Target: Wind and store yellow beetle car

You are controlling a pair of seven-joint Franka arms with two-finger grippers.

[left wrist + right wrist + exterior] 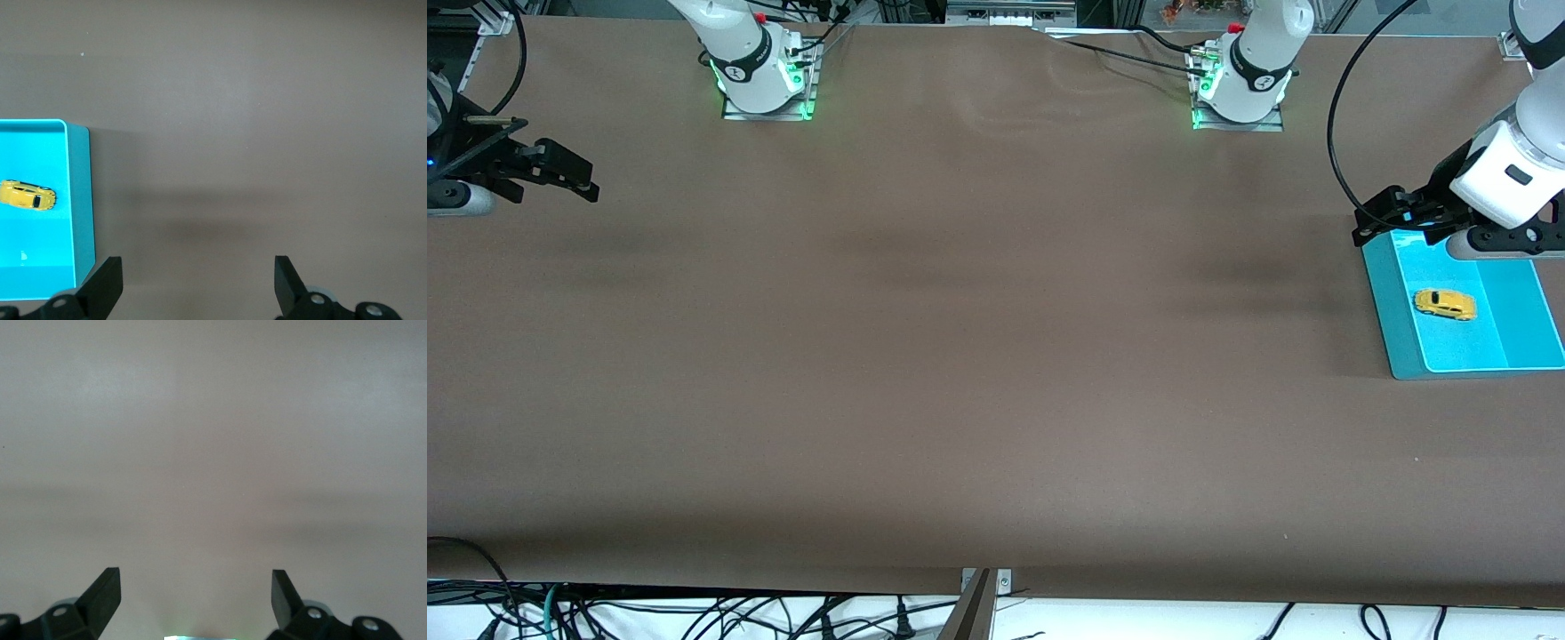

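The yellow beetle car [1446, 304] sits inside the turquoise tray [1392, 320] at the left arm's end of the brown table [960, 356]. It looks already stored, though whether it has been wound I cannot tell.

The left gripper [1378, 218] hangs over the tray's corner on the side toward the robot bases, fingers spread wide with nothing between them. The car lies off to one side of it, well clear of both fingertips, lower in the tray and nearer the front camera. The right gripper [569, 173] waits at the right arm's end of the table over bare cloth, also spread wide and empty, with the car a whole table-length away from it.

The main risk, as I judge it, is the grasp itself. The car is much smaller than the span between the fingers, so a slightly off-centre approach could nudge it and set it rolling on its wheels across the smooth tray floor. The tray wall rises close to the car, so a finger coming down on that side could catch the rim and shift or tip the tray.

The car is bright yellow with a rounded, humped body, a dark window patch and small dark wheels. In the left wrist view [27, 195] it seems to rest on its wheels, lengthwise across the tray.
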